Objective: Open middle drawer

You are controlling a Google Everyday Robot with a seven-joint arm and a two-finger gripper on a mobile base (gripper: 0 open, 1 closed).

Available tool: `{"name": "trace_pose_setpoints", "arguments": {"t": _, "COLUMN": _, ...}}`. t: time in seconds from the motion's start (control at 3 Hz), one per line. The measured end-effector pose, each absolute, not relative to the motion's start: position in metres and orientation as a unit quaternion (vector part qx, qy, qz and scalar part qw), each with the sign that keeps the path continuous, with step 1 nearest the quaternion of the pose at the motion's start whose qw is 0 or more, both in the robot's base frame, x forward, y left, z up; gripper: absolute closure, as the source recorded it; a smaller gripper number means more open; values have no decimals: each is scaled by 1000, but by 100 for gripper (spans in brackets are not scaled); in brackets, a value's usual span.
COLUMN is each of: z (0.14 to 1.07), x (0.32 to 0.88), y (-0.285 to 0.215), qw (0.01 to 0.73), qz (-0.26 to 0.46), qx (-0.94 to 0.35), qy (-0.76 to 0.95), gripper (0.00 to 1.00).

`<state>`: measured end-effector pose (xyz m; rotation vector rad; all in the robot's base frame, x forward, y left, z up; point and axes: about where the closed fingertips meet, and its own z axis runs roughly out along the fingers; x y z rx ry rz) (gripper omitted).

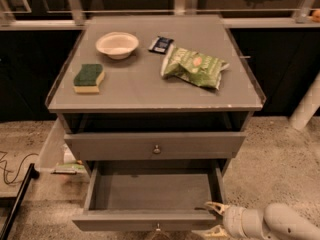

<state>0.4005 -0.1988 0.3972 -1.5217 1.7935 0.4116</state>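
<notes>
The middle drawer (150,191) is a shallow grey box drawer with nothing in it. It stands pulled well out at the bottom of the grey cabinet, with its small round knob (158,228) at the centre of its low front. My gripper (210,219) is at the drawer's front right corner and comes in from the lower right. It is open, with one pale fingertip (214,206) just inside the drawer and the other in front of the front wall. A wider grey drawer front (200,145) with its own knob sits closed above.
On the cabinet top (140,91) are a white bowl (117,44), a green-and-yellow sponge (89,77), a green chip bag (195,66) and a small dark packet (161,44). A white bin (52,146) and a cable (10,169) lie at the left. A white post (307,106) stands at the right.
</notes>
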Motion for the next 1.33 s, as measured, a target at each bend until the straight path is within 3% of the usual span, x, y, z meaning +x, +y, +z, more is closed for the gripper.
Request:
{"name": "trace_pose_setpoints", "arguments": {"t": 0.33, "z": 400, "x": 400, "y": -199, "qw": 368, "qz": 160, "qx": -592, "qy": 699, "gripper": 15}}
{"name": "trace_pose_setpoints", "arguments": {"t": 1.33, "z": 400, "x": 391, "y": -207, "qw": 365, "qz": 174, "qx": -577, "qy": 709, "gripper": 85}}
